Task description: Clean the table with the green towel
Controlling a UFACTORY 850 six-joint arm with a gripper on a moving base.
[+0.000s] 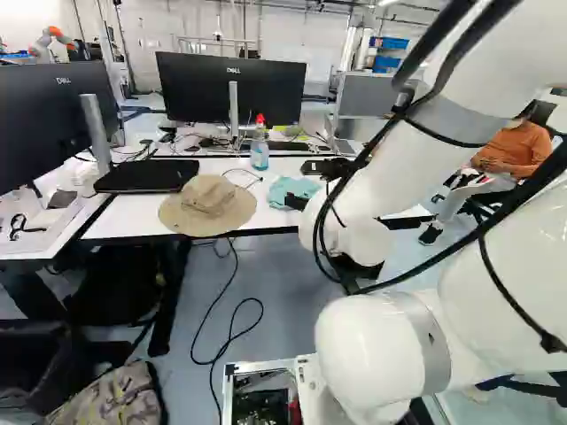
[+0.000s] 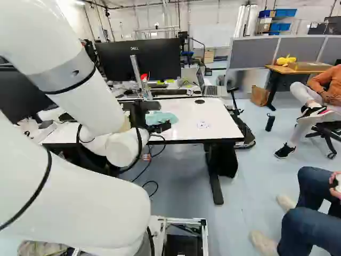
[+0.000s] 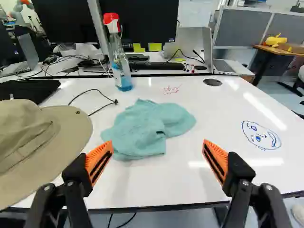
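In the right base view my gripper (image 2: 159, 116) is at the near side of the white table (image 2: 213, 120). Seen from the wrist, the gripper (image 3: 157, 145) stands wide open, with nothing gripped between its orange pads. A crumpled teal-green towel (image 3: 147, 127) lies on the table, ahead of the fingers and between their lines; whether they touch it, I cannot tell. Red scribbles (image 3: 171, 89) mark the tabletop beyond the towel, and a blue drawn face (image 3: 261, 135) is to its right, seen from the gripper.
A tan brimmed hat (image 1: 209, 205) lies left of the towel. Behind it stand a spray bottle (image 3: 119, 57) with blue liquid and a monitor (image 1: 232, 87). A thin black cable (image 3: 100, 108) runs between hat and towel. Another robot (image 1: 53, 40) is far back; a person's legs (image 2: 298, 213) are at the right.
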